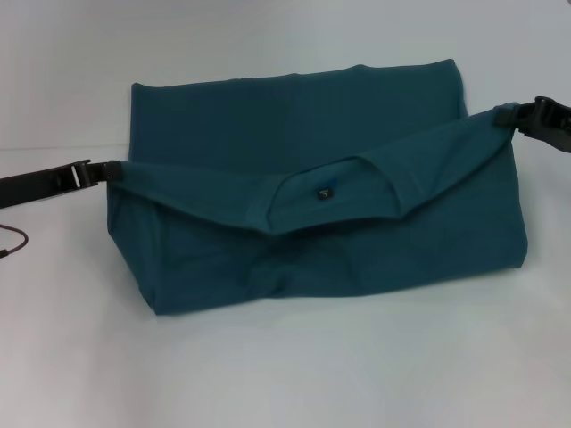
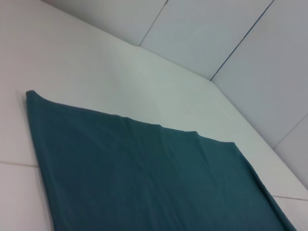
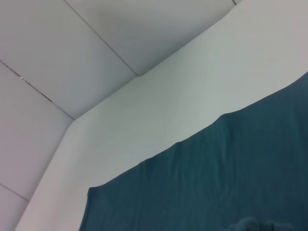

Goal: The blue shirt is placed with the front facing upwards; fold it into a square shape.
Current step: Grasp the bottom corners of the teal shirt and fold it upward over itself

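The blue shirt point(image 1: 294, 125) lies on the white table, its near part lifted and stretched between both grippers, with the neck opening and its small dark tag point(image 1: 324, 192) sagging in the middle. My left gripper point(image 1: 109, 171) is shut on the shirt's left corner, raised above the table. Over at the right, my right gripper point(image 1: 507, 118) is shut on the other corner, held a little higher. The left wrist view shows the flat far part of the blue shirt point(image 2: 144, 178); the right wrist view shows the same blue shirt point(image 3: 231, 183) against the table.
White table point(image 1: 285, 374) all around the shirt. A thin dark cable point(image 1: 13, 239) loops at the left edge. Wall panels point(image 2: 231, 33) rise behind the table's far edge.
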`<state>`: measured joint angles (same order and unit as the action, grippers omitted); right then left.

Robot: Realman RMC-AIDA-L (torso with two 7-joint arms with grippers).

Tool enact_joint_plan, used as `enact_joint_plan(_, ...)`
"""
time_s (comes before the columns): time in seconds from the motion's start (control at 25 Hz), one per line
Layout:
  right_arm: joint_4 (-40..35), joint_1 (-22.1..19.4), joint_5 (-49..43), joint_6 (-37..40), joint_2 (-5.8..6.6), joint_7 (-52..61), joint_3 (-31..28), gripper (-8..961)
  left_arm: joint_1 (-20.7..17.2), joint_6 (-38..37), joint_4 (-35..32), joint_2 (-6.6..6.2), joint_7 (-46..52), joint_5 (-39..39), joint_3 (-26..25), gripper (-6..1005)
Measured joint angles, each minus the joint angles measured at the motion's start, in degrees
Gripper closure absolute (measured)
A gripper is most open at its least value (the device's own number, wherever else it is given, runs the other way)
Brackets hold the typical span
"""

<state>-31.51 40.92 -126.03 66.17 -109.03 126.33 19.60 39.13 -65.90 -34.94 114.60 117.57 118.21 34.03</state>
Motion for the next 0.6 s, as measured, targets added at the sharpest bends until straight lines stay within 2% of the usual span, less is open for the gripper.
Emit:
enact_joint_plan(0.48,1.23,1.74,0.01,-6.05,-0.67,-0.1,4.07,797,1.46,3.79,2.59,-0.25,-2.81,-0.03,-0.01,954)
enact_joint_plan(0.6,2.07,2.06,0.01,-7.98,-0.83,0.04,4.62,796,1.47,5.27,2.66,0.1,-3.46,0.01,0.09,955)
